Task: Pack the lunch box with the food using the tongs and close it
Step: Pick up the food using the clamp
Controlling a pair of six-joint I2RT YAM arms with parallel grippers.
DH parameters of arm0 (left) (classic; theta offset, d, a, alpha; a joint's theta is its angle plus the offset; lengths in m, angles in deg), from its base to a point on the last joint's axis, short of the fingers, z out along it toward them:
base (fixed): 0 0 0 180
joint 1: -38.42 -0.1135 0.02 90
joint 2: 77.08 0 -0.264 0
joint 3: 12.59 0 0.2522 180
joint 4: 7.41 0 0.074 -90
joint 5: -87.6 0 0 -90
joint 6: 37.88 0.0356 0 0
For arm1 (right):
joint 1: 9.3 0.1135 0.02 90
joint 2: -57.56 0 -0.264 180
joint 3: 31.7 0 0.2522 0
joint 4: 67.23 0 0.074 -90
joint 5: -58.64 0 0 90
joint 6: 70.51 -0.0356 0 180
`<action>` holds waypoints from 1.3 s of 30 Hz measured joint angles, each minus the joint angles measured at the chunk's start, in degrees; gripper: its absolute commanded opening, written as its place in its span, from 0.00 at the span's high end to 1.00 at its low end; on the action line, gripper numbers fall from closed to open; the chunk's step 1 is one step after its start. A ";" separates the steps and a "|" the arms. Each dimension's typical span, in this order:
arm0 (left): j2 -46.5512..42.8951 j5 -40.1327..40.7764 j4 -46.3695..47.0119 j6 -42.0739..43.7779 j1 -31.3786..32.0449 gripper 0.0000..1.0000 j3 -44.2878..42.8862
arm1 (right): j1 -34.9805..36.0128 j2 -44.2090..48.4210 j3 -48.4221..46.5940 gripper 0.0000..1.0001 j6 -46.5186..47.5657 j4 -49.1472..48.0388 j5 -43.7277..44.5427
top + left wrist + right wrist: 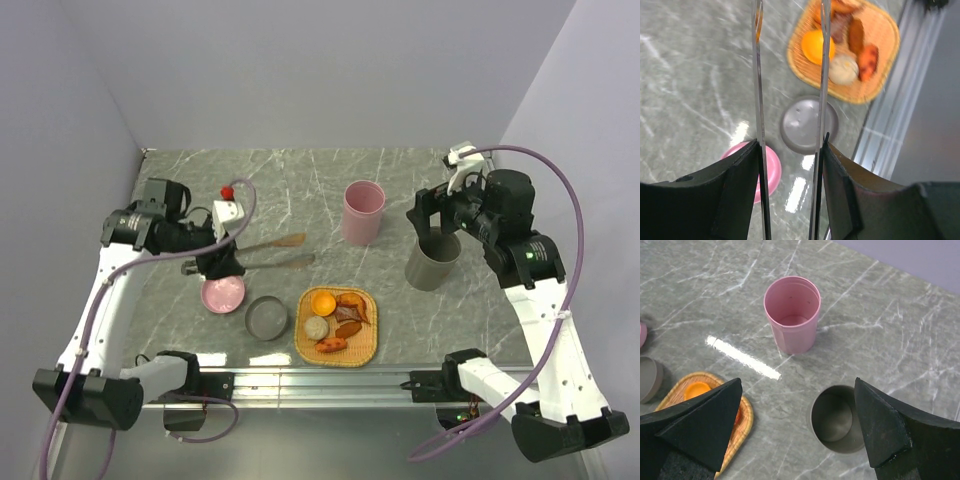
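The left gripper (790, 155), jaws part open, holds slim silver metal tongs (758, 75) aimed toward the small toy food (818, 46). The right gripper (797, 410), jaws wide, hovers above the tall grey cup (836, 419), perhaps to steady it.

Top external: mounted high behind arm bases, faces forward and down. Takes in whole table (300, 180), both arms, back wall. Farthest view.

Left wrist: sits on left gripper (791, 150), low over table. Looks along tongs (758, 75) toward woven tray (885, 30), grey dish (800, 125), pink dish (771, 170). Close, partly blurred.

Right wrist: on right gripper (797, 405), looks steeply down at grey cup (836, 422), pink cup (792, 315) beyond.

Shared: tray and both dishes in all three views; cups only in top and right-wrist views.
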 measured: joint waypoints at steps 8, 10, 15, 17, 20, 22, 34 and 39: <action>-5.79 7.56 0.83 2.82 9.55 0.45 10.08 | -3.06 1.70 0.00 0.00 -0.11 2.21 -0.94; -6.08 9.79 2.73 1.95 12.37 0.46 11.80 | -3.89 1.86 0.00 0.00 -0.33 2.27 -1.60; -4.74 13.16 7.30 -1.49 17.51 0.53 13.46 | -5.03 1.92 0.00 0.00 -0.94 2.47 -2.80; -3.10 13.55 8.63 -2.78 17.73 0.54 13.46 | -5.16 1.92 0.00 0.00 -1.11 2.51 -3.17; 0.74 13.99 10.21 -4.92 17.73 0.55 13.44 | -5.22 1.92 0.00 0.00 -1.14 2.60 -3.58; 2.69 13.99 10.56 -6.01 17.75 0.55 13.44 | -5.25 1.92 0.00 0.00 -1.11 2.71 -3.78; 7.17 13.99 11.21 -9.99 17.75 0.57 12.44 | -5.33 1.92 0.02 0.00 -1.11 3.32 -4.55; 8.33 14.05 11.47 -10.62 17.75 0.57 12.44 | -5.33 1.92 0.04 0.00 -1.11 3.32 -4.55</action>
